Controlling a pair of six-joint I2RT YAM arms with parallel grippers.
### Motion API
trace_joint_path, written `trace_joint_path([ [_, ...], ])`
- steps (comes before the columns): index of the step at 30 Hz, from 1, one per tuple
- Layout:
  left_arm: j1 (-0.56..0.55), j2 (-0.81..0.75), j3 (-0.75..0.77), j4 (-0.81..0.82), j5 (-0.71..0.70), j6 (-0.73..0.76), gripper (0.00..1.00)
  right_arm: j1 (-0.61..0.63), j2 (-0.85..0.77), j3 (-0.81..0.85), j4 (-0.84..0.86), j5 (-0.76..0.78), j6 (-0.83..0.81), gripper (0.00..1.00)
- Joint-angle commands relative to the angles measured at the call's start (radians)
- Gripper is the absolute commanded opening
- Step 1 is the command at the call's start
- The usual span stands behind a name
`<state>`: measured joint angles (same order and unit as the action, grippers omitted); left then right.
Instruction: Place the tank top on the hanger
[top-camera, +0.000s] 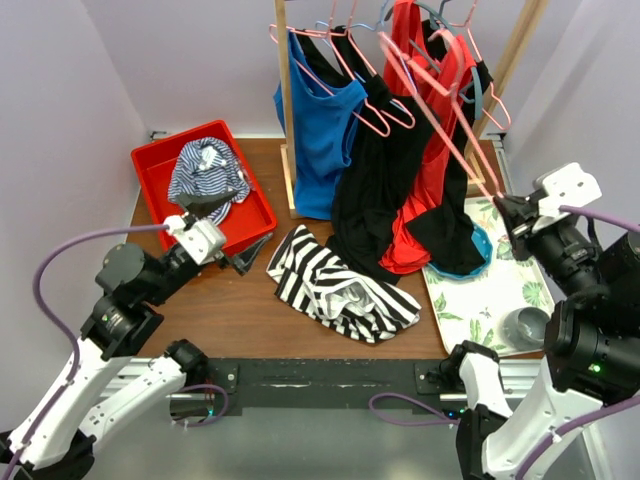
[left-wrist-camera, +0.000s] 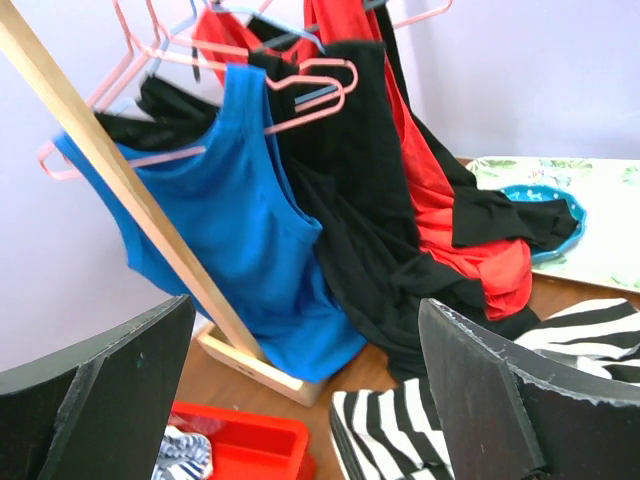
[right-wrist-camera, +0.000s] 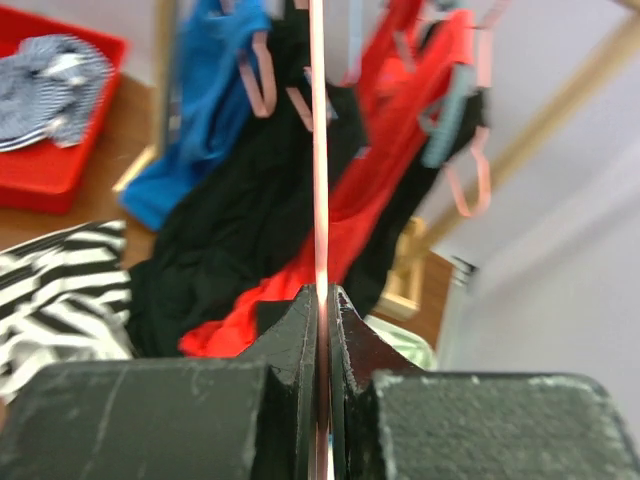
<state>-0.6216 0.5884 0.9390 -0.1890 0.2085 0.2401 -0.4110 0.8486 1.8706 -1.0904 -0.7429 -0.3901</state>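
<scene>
The soft tank top (top-camera: 340, 285) is lying crumpled, likely best pinched at a strap. The left hand (left-wrist-camera: 305, 320) is gaping empty; the right hand (right-wrist-camera: 322, 295) is clamping the hanger (right-wrist-camera: 319, 150).

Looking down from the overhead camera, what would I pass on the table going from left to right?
Red bin holding a blue-and-white striped garment → black-and-white striped tank top → leaf-patterned tray, with a grey cup standing near its right edge.
</scene>
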Motion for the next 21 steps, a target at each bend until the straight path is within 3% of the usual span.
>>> trace_joint_path([
  [1, 0.006, -0.009, 0.011, -0.006, 0.057, 0.102, 1.00, -0.002, 0.012, -0.040, -0.086, -0.242, -0.088, 0.00],
  [7, 0.005, 0.014, -0.017, 0.026, 0.178, 0.137, 1.00, 0.000, 0.072, -0.200, -0.262, -0.403, -0.277, 0.00],
  [11, 0.006, 0.056, -0.028, 0.052, 0.268, 0.137, 1.00, 0.006, 0.138, -0.299, -0.451, -0.441, -0.545, 0.00],
  [14, 0.006, 0.114, -0.020, 0.060, 0.365, 0.117, 1.00, 0.125, 0.132, -0.416, -0.447, -0.368, -0.636, 0.00],
  [16, 0.006, 0.165, -0.019, 0.068, 0.413, 0.084, 1.00, 0.237, 0.118, -0.506, -0.367, -0.331, -0.606, 0.00],
  [21, 0.006, 0.251, -0.016, 0.079, 0.391, 0.074, 1.00, 0.388, 0.113, -0.602, -0.292, -0.306, -0.569, 0.00],
])
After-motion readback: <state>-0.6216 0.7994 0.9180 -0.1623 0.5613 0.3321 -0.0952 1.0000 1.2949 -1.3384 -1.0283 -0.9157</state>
